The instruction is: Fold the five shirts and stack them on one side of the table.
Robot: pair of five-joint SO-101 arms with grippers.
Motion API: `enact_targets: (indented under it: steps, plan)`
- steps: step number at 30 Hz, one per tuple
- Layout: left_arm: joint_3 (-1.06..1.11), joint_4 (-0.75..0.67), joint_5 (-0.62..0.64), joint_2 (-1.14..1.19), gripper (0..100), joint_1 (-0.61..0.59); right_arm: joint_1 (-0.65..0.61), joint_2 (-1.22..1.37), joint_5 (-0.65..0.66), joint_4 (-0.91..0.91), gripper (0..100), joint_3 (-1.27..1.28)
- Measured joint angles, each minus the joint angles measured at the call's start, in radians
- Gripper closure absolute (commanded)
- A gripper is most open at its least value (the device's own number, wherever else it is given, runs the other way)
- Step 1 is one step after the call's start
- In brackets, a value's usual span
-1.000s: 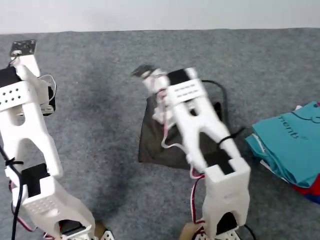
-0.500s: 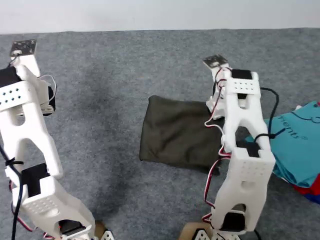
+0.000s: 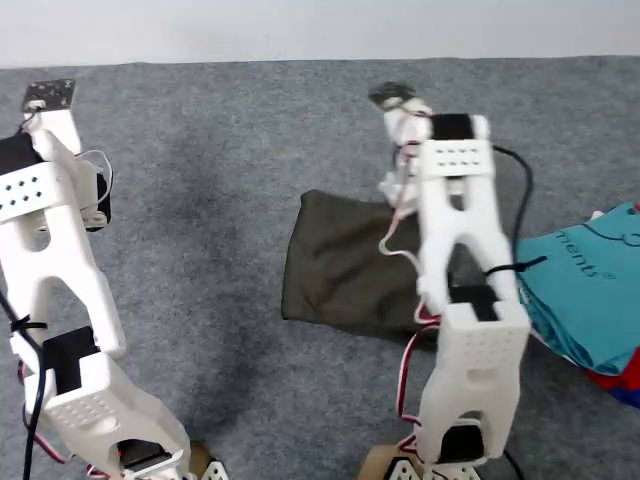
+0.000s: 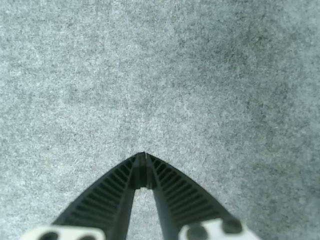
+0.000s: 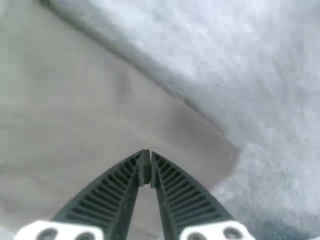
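A dark olive shirt (image 3: 345,262) lies folded flat on the grey table near the middle. My right gripper (image 3: 391,97) hangs above the shirt's far right corner, shut with nothing in it. In the right wrist view the shut gripper (image 5: 145,156) points down over the shirt (image 5: 75,125), whose corner shows beside the carpet. A stack of folded shirts with a teal shirt (image 3: 585,285) on top sits at the table's right edge. My left gripper (image 3: 47,95) is at the far left, shut (image 4: 145,158) over bare carpet.
A red shirt (image 3: 622,380) peeks out under the teal one. The grey carpeted table (image 3: 200,200) stretches between the two arms. The right arm's white body (image 3: 470,330) stands over the olive shirt's right edge.
The right arm swung from over the olive shirt's left side to its right side, then back toward the far middle. The shirt now lies uncovered and flat. The left arm stayed still.
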Motion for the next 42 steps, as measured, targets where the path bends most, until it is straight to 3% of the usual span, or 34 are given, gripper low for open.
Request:
enact_targets:
  steps: [7,18,24,33,42]
  plan:
    - [0.0,0.0,0.0,0.0,100,0.003,-0.147,0.074,0.0,-0.137,98.9,0.0]
    - [0.0,0.0,-0.003,0.0,100,0.003,-0.227,0.261,0.0,-0.298,98.9,-0.021]
    - [0.0,0.0,-0.003,0.0,100,0.003,-0.229,0.172,0.0,-0.16,98.9,-0.103]
    - [0.0,0.0,-0.003,0.0,100,0.003,-0.222,0.037,0.0,0.198,98.9,-0.133]
    - [0.0,0.0,-0.003,0.0,100,0.003,-0.175,-0.141,-0.038,0.224,98.9,0.172]
